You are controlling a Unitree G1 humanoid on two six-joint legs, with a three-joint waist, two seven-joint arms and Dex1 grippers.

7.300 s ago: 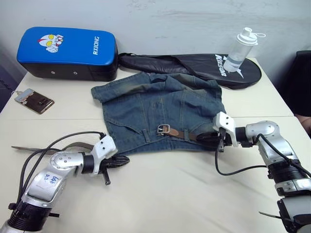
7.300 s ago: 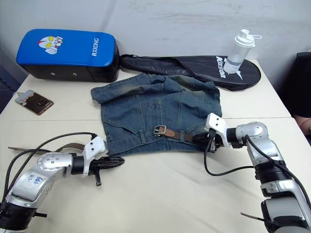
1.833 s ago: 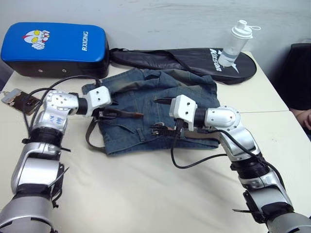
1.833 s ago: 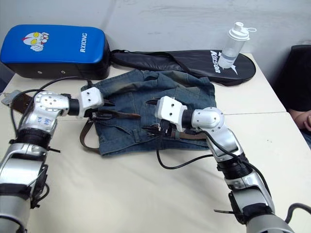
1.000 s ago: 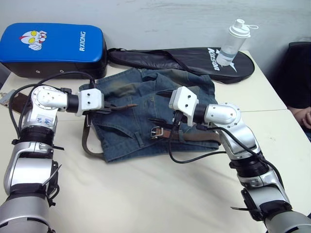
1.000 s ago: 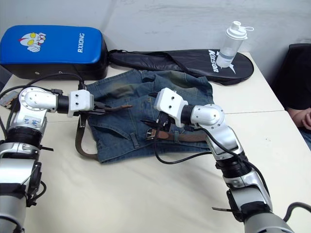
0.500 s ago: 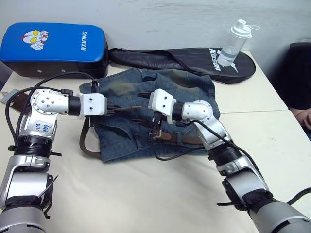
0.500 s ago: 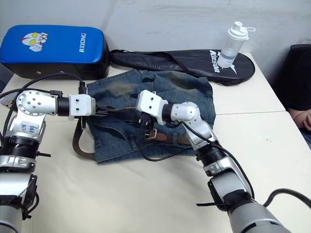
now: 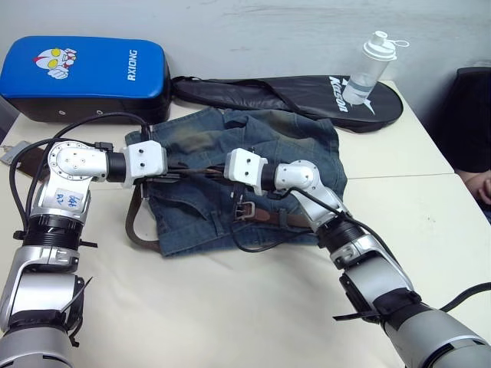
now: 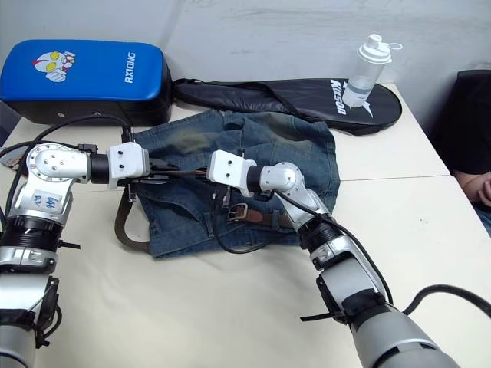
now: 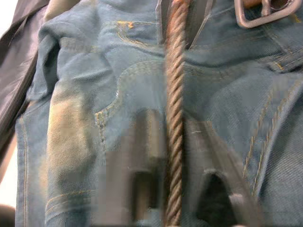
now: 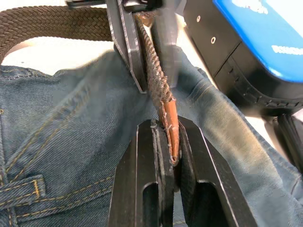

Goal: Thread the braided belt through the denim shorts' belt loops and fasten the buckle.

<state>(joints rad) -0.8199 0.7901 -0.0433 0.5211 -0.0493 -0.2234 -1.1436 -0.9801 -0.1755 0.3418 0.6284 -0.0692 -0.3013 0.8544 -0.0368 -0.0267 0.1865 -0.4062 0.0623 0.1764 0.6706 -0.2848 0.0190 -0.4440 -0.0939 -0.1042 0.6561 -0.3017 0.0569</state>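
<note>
1. Denim shorts (image 9: pixel 253 165) lie flat on the table (image 9: pixel 230 307), waistband toward robot; used as landmark below.
2. Braided belt (image 9: pixel 265 216): part-threaded along waistband, silver buckle (image 9: pixel 244 209) resting mid-waistband. Rest of strap loops off the shorts' left edge, then crosses back over the shorts' upper left area.
3. Left gripper (image 10: pixel 157 175): above shorts' left edge, fingers narrow, opening to release the belt; strap runs straight out between them per left wrist view.
4. Right gripper (image 12: pixel 168 146): over shorts' centre, just beyond the buckle; fingers nearly closed on the belt's smooth tan tip.
5. Key relation: belt free end spans between both grippers, long axis roughly parallel to waistband, tip pointing toward right gripper. Right gripper is nearer the buckle, so judged the arm to carry tip onward.
6. Belt loops (image 12: pixel 21 189): one short denim strip seen in right wrist view; next free loop not identifiable.
7. Materials: belt is coarse woven cord, flexible; denim is soft, faded, yellowish patches, liable to bunch.
</note>
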